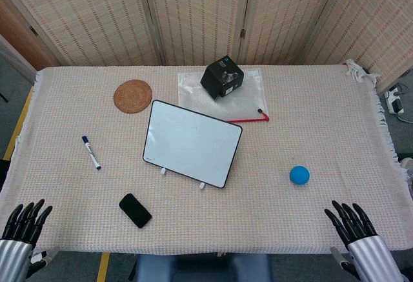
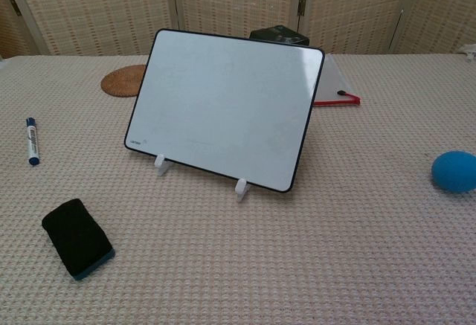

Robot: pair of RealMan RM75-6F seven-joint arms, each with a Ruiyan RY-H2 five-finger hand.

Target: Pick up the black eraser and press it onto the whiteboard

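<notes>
The black eraser (image 1: 135,210) (image 2: 77,237) lies flat on the cloth, in front and to the left of the whiteboard. The whiteboard (image 1: 191,142) (image 2: 227,106) leans back on two small white feet at the table's middle, its face blank. My left hand (image 1: 24,222) hovers at the near left edge of the table, fingers spread, holding nothing, well left of the eraser. At the near right edge my right hand (image 1: 350,222) is likewise spread and empty. Neither hand appears in the chest view.
A blue-capped marker (image 1: 91,152) (image 2: 31,140) lies left of the board. A blue ball (image 1: 299,175) (image 2: 454,171) sits to the right. Behind the board are a woven coaster (image 1: 133,95) (image 2: 123,80), a black box (image 1: 221,77) and a clear pouch (image 1: 250,98) with a red zip.
</notes>
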